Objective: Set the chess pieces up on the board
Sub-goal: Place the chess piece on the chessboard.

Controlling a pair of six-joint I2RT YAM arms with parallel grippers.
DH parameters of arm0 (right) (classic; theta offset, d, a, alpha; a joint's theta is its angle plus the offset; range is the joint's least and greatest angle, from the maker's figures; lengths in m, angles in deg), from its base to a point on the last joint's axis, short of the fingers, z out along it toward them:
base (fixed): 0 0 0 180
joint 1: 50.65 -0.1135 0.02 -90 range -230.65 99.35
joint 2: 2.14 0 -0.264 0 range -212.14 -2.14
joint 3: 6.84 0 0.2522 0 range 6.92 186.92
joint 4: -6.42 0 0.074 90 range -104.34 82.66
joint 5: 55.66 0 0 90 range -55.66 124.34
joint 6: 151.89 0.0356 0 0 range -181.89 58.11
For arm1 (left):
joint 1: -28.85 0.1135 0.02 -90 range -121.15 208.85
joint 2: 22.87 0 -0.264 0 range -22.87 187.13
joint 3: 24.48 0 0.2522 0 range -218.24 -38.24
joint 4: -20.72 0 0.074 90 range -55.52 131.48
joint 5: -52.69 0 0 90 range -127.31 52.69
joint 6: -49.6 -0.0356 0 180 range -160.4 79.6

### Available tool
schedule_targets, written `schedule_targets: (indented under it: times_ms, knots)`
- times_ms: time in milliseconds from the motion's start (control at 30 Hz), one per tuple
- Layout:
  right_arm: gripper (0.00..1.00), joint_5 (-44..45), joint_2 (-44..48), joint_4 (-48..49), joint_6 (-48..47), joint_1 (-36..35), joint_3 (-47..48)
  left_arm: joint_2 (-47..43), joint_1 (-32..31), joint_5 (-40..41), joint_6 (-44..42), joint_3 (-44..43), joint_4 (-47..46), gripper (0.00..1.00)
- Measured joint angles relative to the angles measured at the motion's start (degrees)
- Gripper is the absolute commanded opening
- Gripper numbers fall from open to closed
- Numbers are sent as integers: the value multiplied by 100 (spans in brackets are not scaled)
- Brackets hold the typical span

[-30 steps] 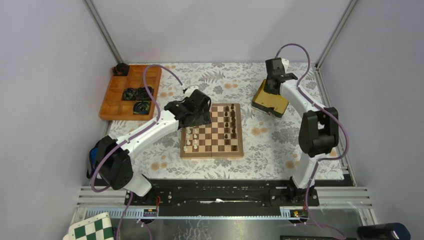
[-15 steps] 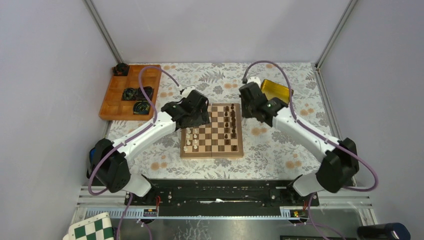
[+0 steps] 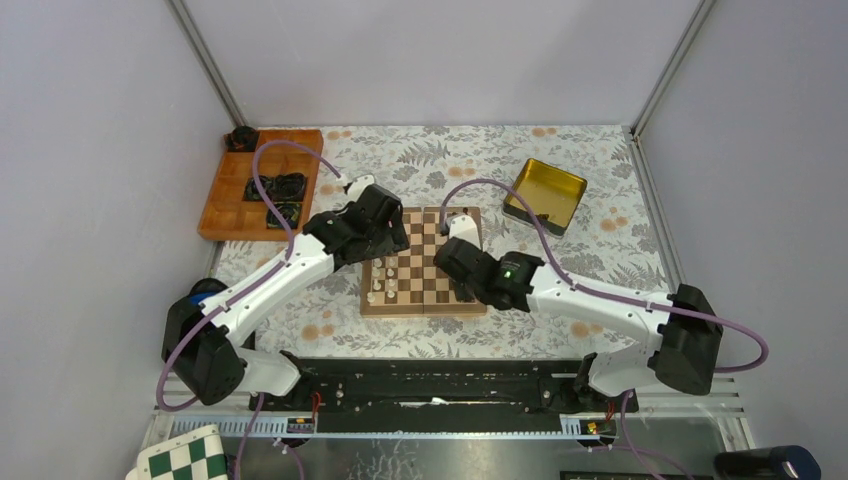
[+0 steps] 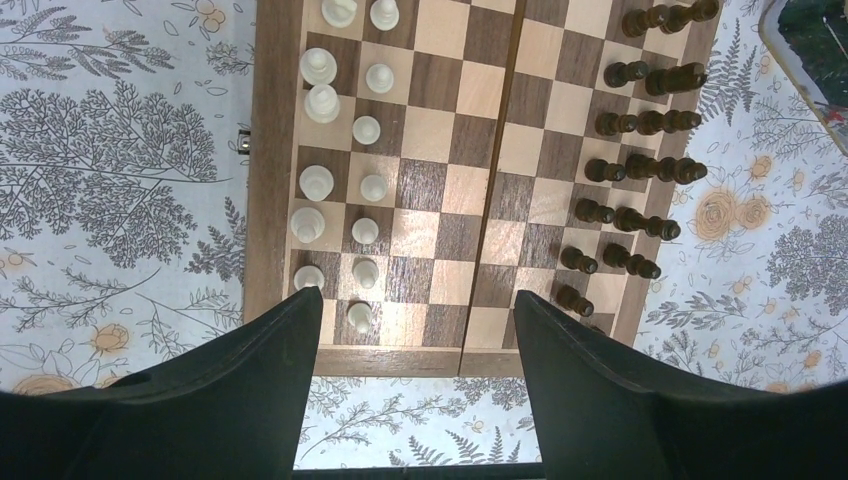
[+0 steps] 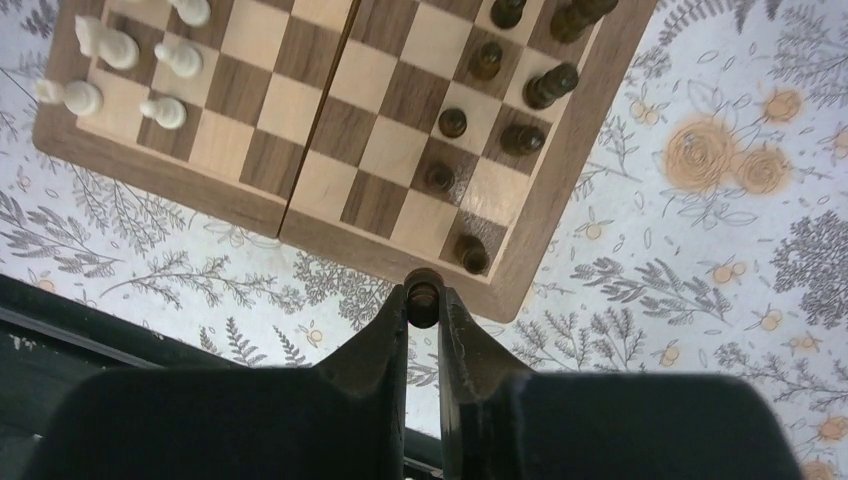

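We judge the job close to finished. On the board the cream pieces stand in two files along one edge and the dark pieces in two files along the opposite edge, with the middle squares bare. In the right wrist view a square or two at the near corner of the dark side look unfilled, so we think a few men are left to place. The right gripper is pinched narrow on a dark piece, holding it above the board near that corner, with its arm stretched low across from the right. The left gripper hangs over the far left end of the board, pointing down at a slant, its jaws wide and holding nothing.
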Motion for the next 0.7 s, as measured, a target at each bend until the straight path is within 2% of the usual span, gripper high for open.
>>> schedule_targets:
  times_ms: [300, 700]
  knots:
    - [0, 385, 9, 350, 472, -538, -667, -44, 2, 4, 50, 50, 63, 78]
    - [0, 584, -72, 1130, 767, -588, -1156, 31, 2, 2, 68, 50, 79, 78]
